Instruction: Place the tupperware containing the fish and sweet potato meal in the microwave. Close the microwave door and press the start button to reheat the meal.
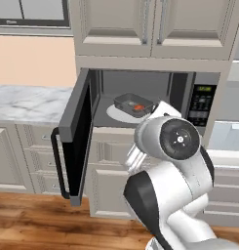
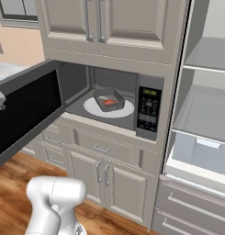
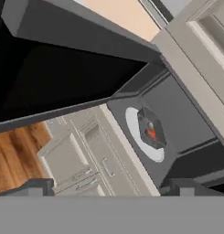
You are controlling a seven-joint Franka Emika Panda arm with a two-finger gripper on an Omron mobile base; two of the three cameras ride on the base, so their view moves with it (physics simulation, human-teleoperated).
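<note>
The microwave [image 1: 182, 85] stands with its door [image 1: 77, 132] swung wide to the left. Inside, the dark-grey tupperware [image 1: 133, 104] rests on the white turntable [image 1: 115, 114]. The meal [image 1: 138, 107] in it shows as an orange-red chunk. From the right, the tupperware [image 2: 109, 99] sits left of the keypad panel [image 2: 148, 110], and the door [image 2: 26, 110] reaches toward me. In the hand view my gripper [image 3: 109, 189] is open with nothing between its fingertips [image 3: 40, 187]. It is out in front of the microwave, well back from the tupperware [image 3: 151, 128] and below the door's inner face [image 3: 63, 77].
The black bar handle [image 1: 57, 166] runs down the door's outer edge. Drawers and cabinet doors [image 2: 104, 174] lie below the microwave, upper cabinets [image 1: 150, 24] above. A marble counter [image 1: 23, 100] stretches to the left. An open fridge [image 2: 201, 114] stands to the right.
</note>
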